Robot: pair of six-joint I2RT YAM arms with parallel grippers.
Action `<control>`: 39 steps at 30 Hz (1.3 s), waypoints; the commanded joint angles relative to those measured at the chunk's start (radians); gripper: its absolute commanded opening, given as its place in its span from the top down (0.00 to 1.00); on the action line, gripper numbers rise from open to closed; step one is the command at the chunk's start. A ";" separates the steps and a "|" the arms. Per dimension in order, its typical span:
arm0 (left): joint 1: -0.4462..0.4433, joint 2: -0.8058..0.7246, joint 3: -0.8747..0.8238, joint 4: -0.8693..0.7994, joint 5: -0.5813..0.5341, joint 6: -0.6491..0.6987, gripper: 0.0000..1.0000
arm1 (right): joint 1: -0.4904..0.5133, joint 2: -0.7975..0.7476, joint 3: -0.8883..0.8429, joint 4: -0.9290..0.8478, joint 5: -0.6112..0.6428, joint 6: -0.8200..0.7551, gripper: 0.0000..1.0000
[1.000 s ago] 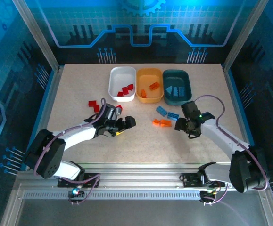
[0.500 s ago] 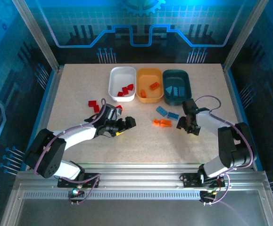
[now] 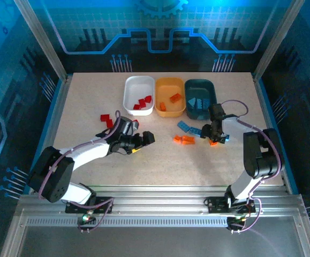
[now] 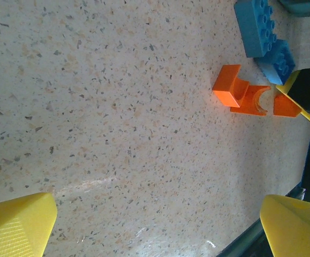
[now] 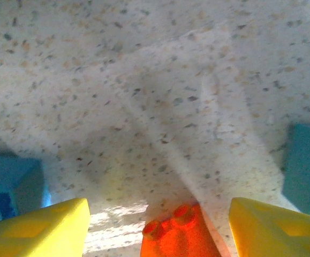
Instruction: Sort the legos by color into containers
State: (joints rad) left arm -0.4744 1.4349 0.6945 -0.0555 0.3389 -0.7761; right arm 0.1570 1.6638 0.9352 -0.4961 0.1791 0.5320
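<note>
An orange brick [image 5: 179, 234] lies on the speckled table [image 3: 85, 101] between the yellow fingers [image 5: 37, 230] of the right gripper [image 5: 159, 227], touching neither. The jaws stand wide apart and grip nothing. A light blue brick [image 5: 10, 184] sits at its 9 o'clock and another blue piece [image 5: 304, 171] at its 3 o'clock (both cut off by the frame edge).

Seen from above, this gripper is at 6 o'clock of the dark teal tub [image 3: 212, 90], which holds light blue pieces [image 3: 197, 103]. The yellow-orange tub [image 3: 168, 85] stands at that tub's 9 o'clock and holds two orange pieces [image 3: 174, 98]. The white tub [image 3: 136, 88] is next along in the row, with red bricks [image 3: 142, 103] inside.

Two loose blue bricks [image 4: 257, 27] lie side by side at 6 o'clock of the gap between the yellow-orange and teal tubs. A pair of loose orange pieces [image 4: 239, 90], one arched, lies just below them.

The left gripper [image 4: 156, 222] hovers at 9 o'clock of that orange pair, fully spread over bare table with nothing between its yellow fingertips [image 4: 15, 222]. Two loose red bricks [image 3: 105, 118] lie at 10 o'clock of it, well apart from the tubs.
</note>
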 commanded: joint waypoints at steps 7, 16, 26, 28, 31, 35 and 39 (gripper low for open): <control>-0.007 0.003 0.026 -0.021 0.016 0.029 0.01 | 0.059 -0.076 -0.037 -0.054 -0.020 -0.014 0.30; -0.007 -0.013 0.006 -0.010 0.017 0.019 0.01 | 0.065 -0.035 -0.036 -0.081 0.028 0.022 0.49; 0.020 -0.090 0.008 -0.093 -0.047 0.064 0.01 | 0.143 -0.169 -0.004 -0.159 0.111 0.023 0.73; 0.057 -0.128 0.006 -0.119 -0.068 0.066 0.01 | 0.195 -0.222 0.039 -0.193 0.137 0.022 0.73; 0.129 -0.178 -0.007 -0.161 -0.117 0.051 0.01 | 0.277 -0.212 0.150 -0.169 0.099 0.012 0.73; 0.239 -0.202 -0.013 -0.227 -0.137 0.021 0.01 | 0.340 -0.033 0.380 -0.126 0.107 -0.039 0.73; 0.280 -0.237 -0.034 -0.266 -0.145 0.031 0.01 | 0.354 0.170 0.570 -0.054 0.122 -0.104 0.73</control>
State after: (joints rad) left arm -0.2047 1.2350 0.6891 -0.2413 0.2142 -0.7464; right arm 0.5049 1.7203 1.4357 -0.5793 0.2829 0.4854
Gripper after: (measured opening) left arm 0.990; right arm 0.308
